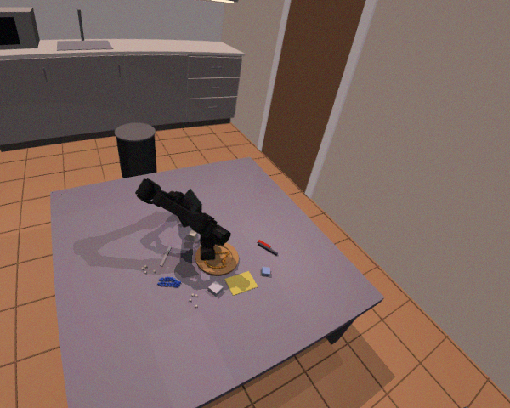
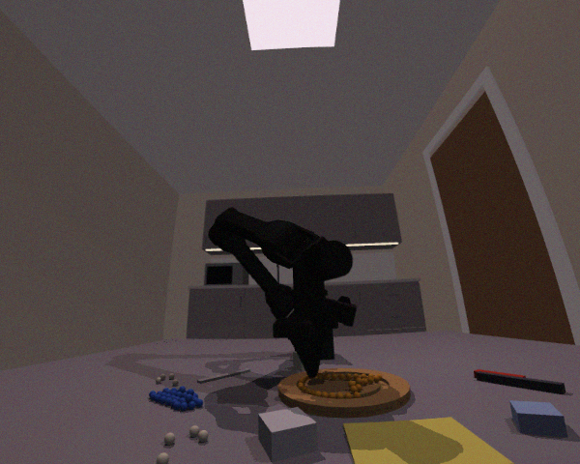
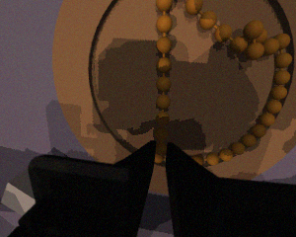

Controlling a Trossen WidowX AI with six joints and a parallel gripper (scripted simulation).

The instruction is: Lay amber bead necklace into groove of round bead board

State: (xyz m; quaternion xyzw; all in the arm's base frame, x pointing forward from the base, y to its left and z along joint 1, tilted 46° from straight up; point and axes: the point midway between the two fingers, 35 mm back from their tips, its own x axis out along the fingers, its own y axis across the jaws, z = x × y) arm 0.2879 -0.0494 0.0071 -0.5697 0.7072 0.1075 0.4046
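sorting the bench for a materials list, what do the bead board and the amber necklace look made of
The round bead board looks like matte wood, perhaps painted: warm tan-brown, without shine. The amber bead necklace could be plastic, glass or real amber: smooth, orange, opaque-looking beads on a thin link.

Purple-grey table (image 1: 132,342) (image 2: 75,424), round bead board (image 1: 235,264) (image 2: 345,410) (image 3: 71,64), blue beads (image 1: 169,282) (image 2: 176,397)
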